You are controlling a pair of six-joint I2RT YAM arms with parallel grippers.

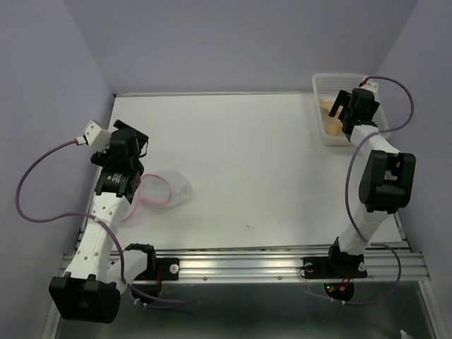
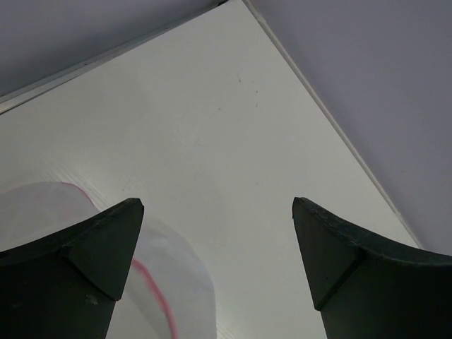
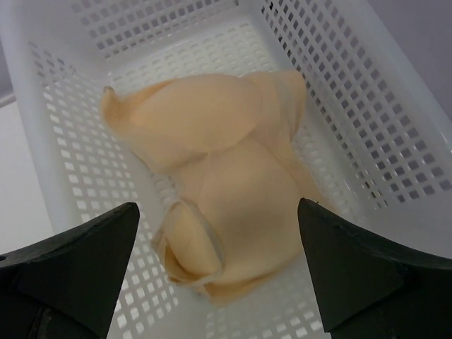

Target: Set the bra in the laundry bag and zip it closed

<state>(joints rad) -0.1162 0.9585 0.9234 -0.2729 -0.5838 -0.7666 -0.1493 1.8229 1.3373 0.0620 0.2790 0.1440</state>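
Over in the upper right of the top view, the right gripper (image 1: pixel 339 107) is hanging above the white lattice basket (image 1: pixel 330 138), fingers spread wide and gripping nothing. Its wrist view is showing the bra (image 3: pixel 226 191) lying crumpled on the basket floor (image 3: pixel 353 92), a beige lump sitting between the two dark fingertips (image 3: pixel 106 240), with the right gripper (image 3: pixel 217 206) poised above it and not touching it. The perforated walls are rising on three sides of the bra, closest on the left of that frame, with bare grid showing at the lower left.

On the left side of the top view, the left gripper (image 1: pixel 138 146) is hovering released as well, jaws fully apart and empty. The laundry bag (image 1: pixel 167 188) is lying flat on the table (image 1: pixel 247 155) just beside that arm, its pink zipper rim (image 1: pixel 146 198) curving along its left edge. In the left wrist view the laundry bag (image 2: pixel 176 282) is peeking in at the lower left, partly behind the left finger (image 2: pixel 78 268), while the left gripper (image 2: pixel 217 205) is looking out over open white table (image 2: pixel 212 106) running up to the far edge and the grey wall (image 2: pixel 367 63) at upper right. Between bag and basket, the whole middle of the tabletop is lying bare.
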